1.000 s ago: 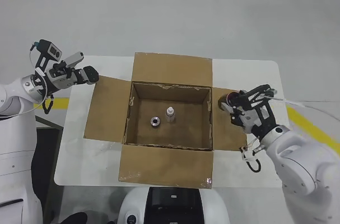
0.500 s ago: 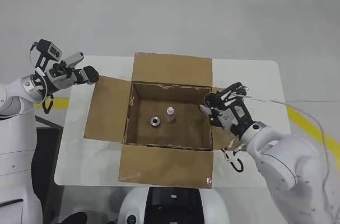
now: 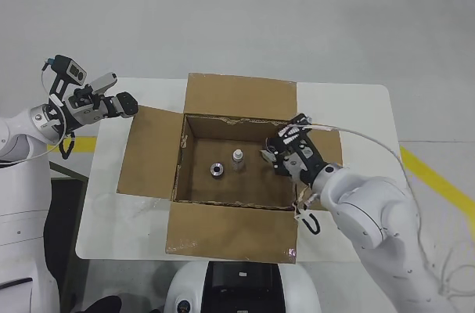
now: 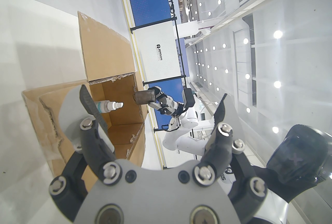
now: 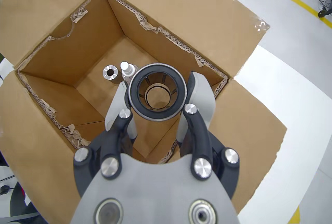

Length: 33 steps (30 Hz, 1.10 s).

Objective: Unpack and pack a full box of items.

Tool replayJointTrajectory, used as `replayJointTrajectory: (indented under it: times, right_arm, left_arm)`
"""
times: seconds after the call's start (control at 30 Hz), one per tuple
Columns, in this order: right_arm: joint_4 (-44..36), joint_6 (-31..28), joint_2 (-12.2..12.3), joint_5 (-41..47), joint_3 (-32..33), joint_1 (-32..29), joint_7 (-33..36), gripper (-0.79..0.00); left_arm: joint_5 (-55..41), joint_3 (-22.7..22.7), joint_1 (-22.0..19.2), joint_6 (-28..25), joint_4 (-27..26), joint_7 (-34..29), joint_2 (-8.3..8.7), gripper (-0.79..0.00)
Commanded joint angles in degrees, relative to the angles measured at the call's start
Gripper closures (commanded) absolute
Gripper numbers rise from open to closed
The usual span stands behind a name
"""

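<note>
white tabletop (image 3: pixel 354 109) carries an open brown cardboard box (image 3: pixel 241 98) at frame centre, all four flaps spread outward. right gripper (image 3: pixel 278 153) sits over the right side of the box interior, fingers clamped on a dark cylindrical sleeve with a black rim (image 5: pixel 157 92), held above the box floor. small white spray bottle (image 3: pixel 238 160) and short silver metal cylinder (image 3: pixel 217 168) stand upright just beside each other on the floor. left gripper (image 3: pixel 125 105) hangs at upper left near the table edge, fingers apart.
</note>
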Motion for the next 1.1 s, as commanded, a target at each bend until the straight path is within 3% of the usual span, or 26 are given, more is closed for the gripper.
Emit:
replayJointTrajectory:
  times: [0.0,0.53,0.9,0.93,0.97,1.07]
  right_arm:
    - [0.7,0.33,-0.21,0.19,-1.35,0.78,0.81,0.0]
    - [9.97,3.1,-2.37,-1.14,-11.42,8.05,8.51,0.0]
    - [15.46,3.88,-3.48,-2.17,-14.66,9.49,9.27,0.0]
    - [15.92,3.98,-3.57,-2.13,-14.78,9.5,9.02,-0.034]
    - [16.46,4.02,-3.66,-2.14,-14.95,9.5,8.82,-0.117]
    - [18.07,3.93,-3.91,-2.5,-15.45,9.65,8.17,-0.132]
  left_arm:
    - [0.0,0.0,0.0,0.0,0.0,0.0,0.0,-0.785]
    - [0.0,0.0,0.0,0.0,0.0,0.0,0.0,-0.785]
    - [0.0,0.0,0.0,0.0,0.0,0.0,0.0,-0.785]
    - [0.0,0.0,0.0,0.0,0.0,0.0,0.0,-0.785]
    - [0.0,0.0,0.0,0.0,0.0,0.0,0.0,-0.785]
    - [0.0,0.0,0.0,0.0,0.0,0.0,0.0,-0.785]
